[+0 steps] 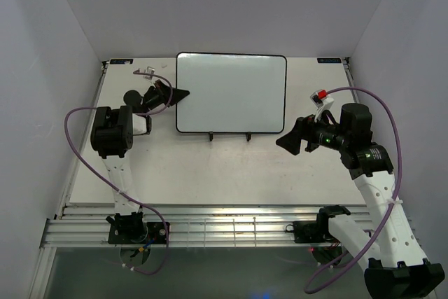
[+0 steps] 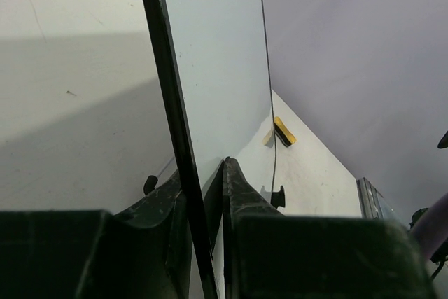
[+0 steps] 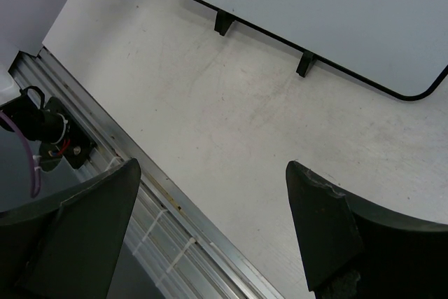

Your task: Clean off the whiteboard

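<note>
Toward the far middle of the counter (image 1: 210,173): whiteboard (image 1: 231,92), propped near upright on a small black wire stand (image 1: 212,135), face toward the arms. Looks blank from the top view, no writing visible. Left gripper (image 1: 185,94) at the board's left edge, jaws nearly together and straddling the black frame, one finger each side; can't tell whether pinching or just off it. Right gripper (image 3: 211,167) spread wide, empty, hovering over the counter near the board's lower right corner, apart from it. Small yellow block (image 2: 283,131), probably the eraser, flat on the counter past the board's far edge in the left wrist view. Handling guess: stiff, light, glossy so slippery on the face; only resting on the stand, so likely to tip or slide under a sideways push. Best taken by the frame edge, mid-height, fingers over the rim as now; wants bracing on one side before any wiping pressure on the face.
</note>
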